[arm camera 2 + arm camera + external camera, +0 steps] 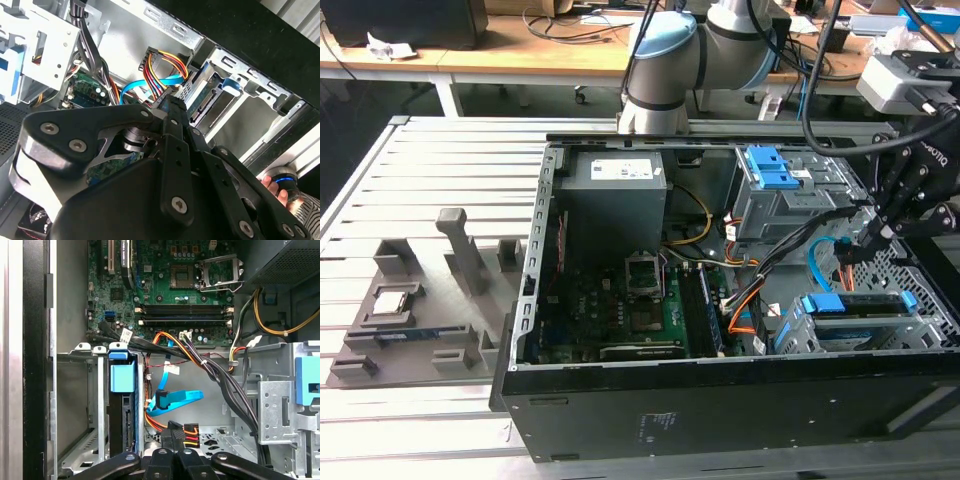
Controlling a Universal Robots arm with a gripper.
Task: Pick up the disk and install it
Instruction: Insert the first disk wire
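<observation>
On a slatted metal table [430, 160], desks [520, 58] behind, the gripper [172, 436] pinches, seemingly, a cable plug [159, 102] beside the bay-seated disk [852, 306].

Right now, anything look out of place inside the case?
Two things. The processor socket stands open, its cover flipped up, and it looks empty. Near the end effector, the blue cable hangs free at its black end, plugged into nothing. The disk sits straight in its bay.

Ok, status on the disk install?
Gripper shut, low inside the case. Disk sits edge-on in its bay. Cables bunched right beside the gripper.
</observation>
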